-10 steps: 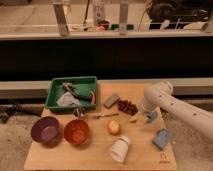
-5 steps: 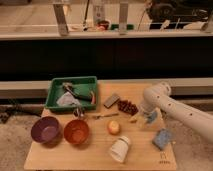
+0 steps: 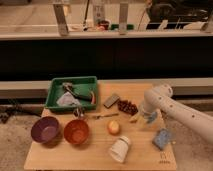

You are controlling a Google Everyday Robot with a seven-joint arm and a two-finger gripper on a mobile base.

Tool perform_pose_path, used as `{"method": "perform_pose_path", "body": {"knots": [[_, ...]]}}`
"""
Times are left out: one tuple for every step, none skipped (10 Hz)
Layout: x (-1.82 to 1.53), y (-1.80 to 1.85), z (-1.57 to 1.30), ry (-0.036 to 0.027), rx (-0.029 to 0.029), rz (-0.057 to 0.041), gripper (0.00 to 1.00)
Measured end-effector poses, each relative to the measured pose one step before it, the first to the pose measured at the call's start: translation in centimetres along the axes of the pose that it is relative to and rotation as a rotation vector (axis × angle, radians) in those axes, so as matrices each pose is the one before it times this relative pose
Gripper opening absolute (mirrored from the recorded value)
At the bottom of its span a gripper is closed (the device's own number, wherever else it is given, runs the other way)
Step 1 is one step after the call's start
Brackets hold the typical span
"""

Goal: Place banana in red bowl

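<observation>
- In the camera view, we see a wooden table in front of a dark wall, with the robot's white arm reaching in from the right.
- The gripper hangs low over the right half of the table, just right of a dark cluster of grapes. We cannot tell how far the claw is open, nor whether it has hold of anything.
- The banana shows as a small pale-yellow shape right at the gripper's left side, close to the table surface. We cannot tell whether the two touch.
- The red bowl stands near the table's front left, well apart from the banana, and we see nothing inside it.
- The purple bowl sits just beside the red bowl on its left.
- A round yellow-orange fruit lies between the red bowl and the gripper.
- A white cup lies on its side near the front edge, and a blue sponge rests at the right.
- A green tray at the back left holds several mixed items, and a dark block lies just right of it.
</observation>
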Motion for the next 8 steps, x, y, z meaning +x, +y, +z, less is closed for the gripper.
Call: {"method": "perform_pose_path", "body": {"knots": [[-0.096, -0.012, 0.016, 0.00589, -0.00677, -0.00586, 0.8], [-0.079, -0.024, 0.035, 0.00741, -0.00649, -0.00396, 0.76], [-0.008, 0.018, 0.049, 0.0107, -0.00855, -0.00233, 0.66], [-0.013, -0.04, -0.018, 0.00839, -0.00582, 0.0039, 0.57], [0.035, -0.007, 0.002, 0.0078, -0.00755, 0.01165, 0.45], [0.043, -0.014, -0.001, 0.00354, -0.00306, 0.00861, 0.37], [0.003, -0.02, 0.004, 0.0043, -0.0032, 0.00857, 0.24], [0.011, -0.016, 0.009, 0.00221, -0.0009, 0.00483, 0.16]]}}
